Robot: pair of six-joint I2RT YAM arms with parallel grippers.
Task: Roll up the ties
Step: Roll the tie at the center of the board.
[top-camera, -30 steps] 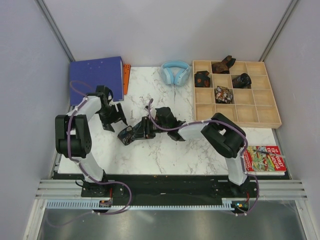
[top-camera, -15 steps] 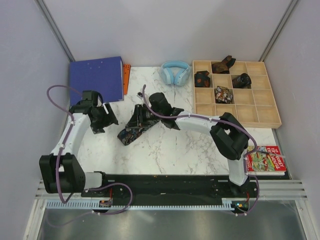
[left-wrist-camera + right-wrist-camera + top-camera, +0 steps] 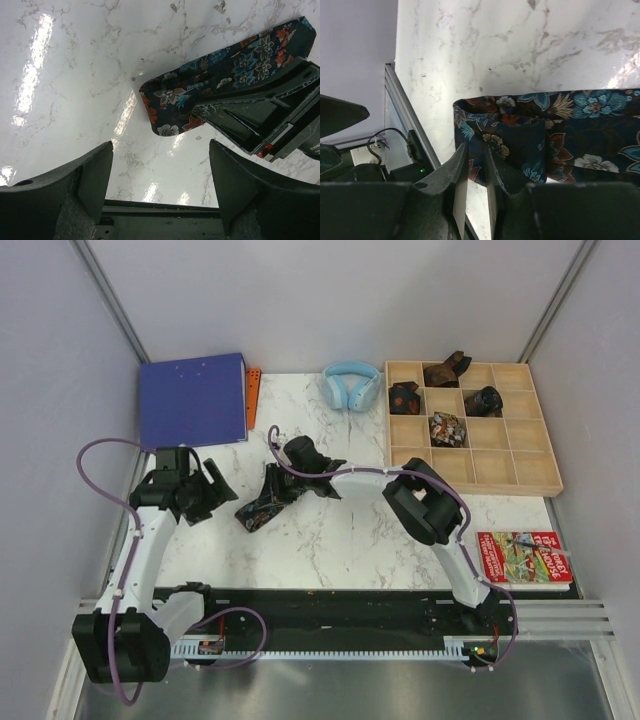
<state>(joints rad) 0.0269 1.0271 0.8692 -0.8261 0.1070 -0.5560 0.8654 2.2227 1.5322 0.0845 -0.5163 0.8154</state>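
Currently early rolling step: tie (image 3: 258, 508) lies partly folded on marble surface (image 3: 330, 540), centre-left. Right jaws narrow, closing above tie's near-left end. Left jaws wide, empty, just left of tie. Next, likely: left steadies near end while right turns fold tighter.

Far left lies a blue binder (image 3: 193, 398), with light-blue headphones (image 3: 351, 386) at the far middle. A wooden compartment tray (image 3: 505, 470) sits far right, a colourful book (image 3: 524, 558) near right.
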